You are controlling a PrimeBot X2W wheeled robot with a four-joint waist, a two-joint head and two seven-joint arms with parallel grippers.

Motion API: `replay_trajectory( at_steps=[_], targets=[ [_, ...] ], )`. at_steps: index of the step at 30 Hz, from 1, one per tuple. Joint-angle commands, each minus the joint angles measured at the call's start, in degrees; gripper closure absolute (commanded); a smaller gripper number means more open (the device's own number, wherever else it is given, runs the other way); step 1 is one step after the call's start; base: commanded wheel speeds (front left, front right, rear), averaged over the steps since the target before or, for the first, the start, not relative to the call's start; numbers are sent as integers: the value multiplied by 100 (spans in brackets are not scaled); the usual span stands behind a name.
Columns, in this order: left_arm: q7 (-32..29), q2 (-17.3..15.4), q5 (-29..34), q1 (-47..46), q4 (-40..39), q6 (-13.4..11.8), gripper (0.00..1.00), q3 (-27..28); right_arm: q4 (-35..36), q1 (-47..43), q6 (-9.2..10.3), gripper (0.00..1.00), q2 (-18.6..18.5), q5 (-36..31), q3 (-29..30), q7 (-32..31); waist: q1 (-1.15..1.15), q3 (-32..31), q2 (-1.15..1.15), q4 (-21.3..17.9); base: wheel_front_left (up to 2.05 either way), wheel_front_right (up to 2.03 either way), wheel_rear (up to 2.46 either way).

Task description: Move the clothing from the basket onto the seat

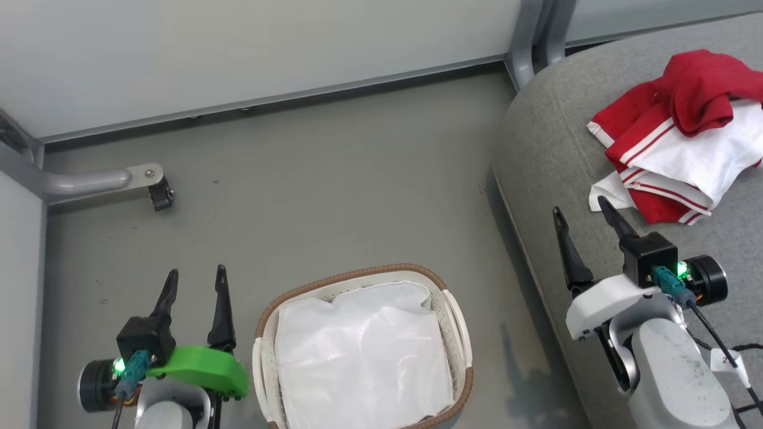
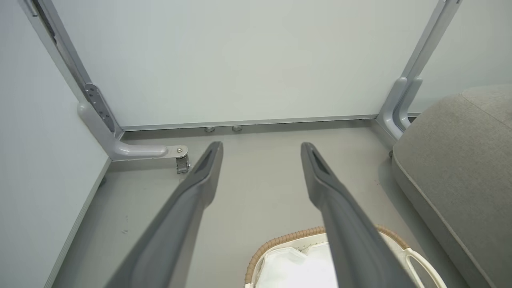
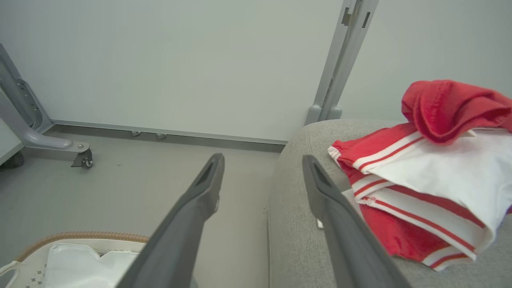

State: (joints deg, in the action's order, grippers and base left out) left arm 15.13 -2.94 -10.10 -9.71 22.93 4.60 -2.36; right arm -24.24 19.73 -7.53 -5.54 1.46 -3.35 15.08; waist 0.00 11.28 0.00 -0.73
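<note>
**A:** Where is the clothing?

**B:** The clothing (image 1: 679, 137) lies in a rumpled heap on the seat (image 1: 548, 137), toward two o'clock in the head view. A red fold lies over a white panel, and red-and-white striped trim runs along the near edge.

**A:** And the basket?

**B:** The basket (image 1: 459, 333) stands on the floor (image 1: 328, 179) at six o'clock, well apart from the heap. Its white liner (image 1: 363, 357) shows, crumpled, across the whole inside.

**A:** How do the end effectors stand?

**B:** The left end effector (image 1: 197, 271) is at seven o'clock, just beside the basket at that basket's nine o'clock. Its fingers point to twelve and are spread, with floor showing between them. The right end effector (image 1: 579, 205) is at four o'clock, above the seat near its left edge. It is spread too, with grey cushion between its fingers.

**A:** Is it close to the heap?

**B:** Its right fingertip is near the heap's white corner, at the heap's seven o'clock. I cannot tell whether it touches.
</note>
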Motion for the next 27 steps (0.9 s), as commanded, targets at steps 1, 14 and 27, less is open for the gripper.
replay_trajectory(
  at_steps=[1, 14, 27],
  targets=[
    [2, 1, 65, 179, 7, 7, 0, 67, 53, -160, 8, 0, 15, -2, 21, 11, 0, -273, 0, 229, 0, 0, 0],
    [3, -1, -60, 1245, -239, -29, 0, 404, 201, -1157, 8, 0, 196, 101, 144, 11, 0, -891, 0, 338, 0, 0, 0],
    [-10, 16, -415, 1344, -144, 145, 100, 413, 6, -1334, -1, 100, 257, 112, 105, -6, 0, -990, 0, 337, 0, 0, 0]
  ],
)
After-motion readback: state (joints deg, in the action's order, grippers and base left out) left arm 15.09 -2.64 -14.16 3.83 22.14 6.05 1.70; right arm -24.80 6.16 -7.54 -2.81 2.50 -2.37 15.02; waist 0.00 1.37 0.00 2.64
